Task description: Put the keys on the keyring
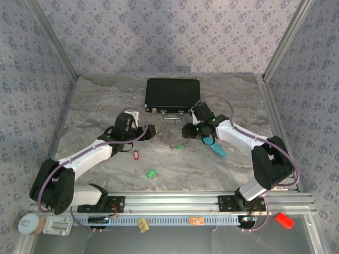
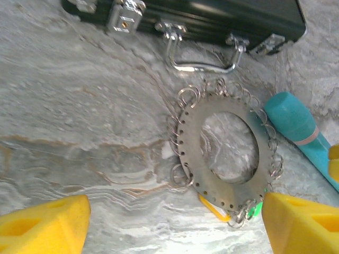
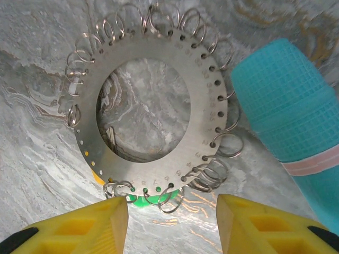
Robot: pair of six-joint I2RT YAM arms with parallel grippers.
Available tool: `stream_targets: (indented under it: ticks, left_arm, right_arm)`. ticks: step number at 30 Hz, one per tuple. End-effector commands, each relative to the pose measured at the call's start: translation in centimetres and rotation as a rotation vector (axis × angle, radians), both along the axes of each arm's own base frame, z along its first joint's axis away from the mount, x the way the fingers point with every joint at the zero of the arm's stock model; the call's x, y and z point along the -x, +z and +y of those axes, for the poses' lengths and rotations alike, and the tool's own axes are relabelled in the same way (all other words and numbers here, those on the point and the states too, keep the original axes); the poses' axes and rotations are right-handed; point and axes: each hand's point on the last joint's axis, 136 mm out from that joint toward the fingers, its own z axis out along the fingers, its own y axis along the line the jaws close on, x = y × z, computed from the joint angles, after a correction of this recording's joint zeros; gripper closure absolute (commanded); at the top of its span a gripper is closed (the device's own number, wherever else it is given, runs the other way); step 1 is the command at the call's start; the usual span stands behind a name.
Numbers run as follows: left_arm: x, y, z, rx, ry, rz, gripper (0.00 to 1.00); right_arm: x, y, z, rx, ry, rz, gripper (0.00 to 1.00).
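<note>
Top view, worktop (image 1: 100, 106), grey marble.

- Red key (image 1: 136, 155): leftmost of the group, lies flat, long axis roughly 12-to-6.
- Left tool (image 1: 153, 131): at the red key's 1 o'clock, pointing toward 3. In the left wrist view its yellow fingers (image 2: 42, 225) stand wide apart with nothing between them.
- Loose green key (image 1: 151, 173): alone at the left tool's 6 o'clock, long axis about 2-to-8.
- Keyring (image 3: 207, 114): flat on the worktop between the two tools, at 6 o'clock of the black case (image 1: 172, 94). It is a perforated metal disc with small wire loops around the rim. It is round, so it has no long axis, and marble shows through its centre.
- A yellow key (image 2: 214, 207) and a green key head (image 3: 148, 200) poke out from under the keyring's near edge.
- Right tool (image 1: 185, 131): points toward 9. Its fingers (image 3: 74, 227) are apart, gripping nothing, and the keyring's rim lies just beyond the gap.
- Teal cylinder (image 3: 286, 106): just beside the keyring at 3 o'clock. In the top view its long axis runs 10-to-4.
</note>
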Motion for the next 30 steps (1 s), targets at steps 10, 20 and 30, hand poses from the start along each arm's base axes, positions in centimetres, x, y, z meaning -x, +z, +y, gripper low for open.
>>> stream_targets:
  ticks: [10,20,30]
  left_arm:
    - [-0.1,-1.9,-2.7,0.036,0.054,0.124,0.31]
    - [-1.8,-2.9,-3.4,-0.048,0.052,0.198,0.35]
    - [-4.0,-5.5,-5.3,0.013,0.095,0.315,0.53]
  right_arm:
    - [0.2,-0.5,1.9,-0.005,-0.001,0.027,0.51]
    - [-1.3,0.5,2.9,-0.032,-0.068,-0.004,0.54]
    - [-0.7,1.0,0.9,-0.001,-0.096,-0.031,0.55]
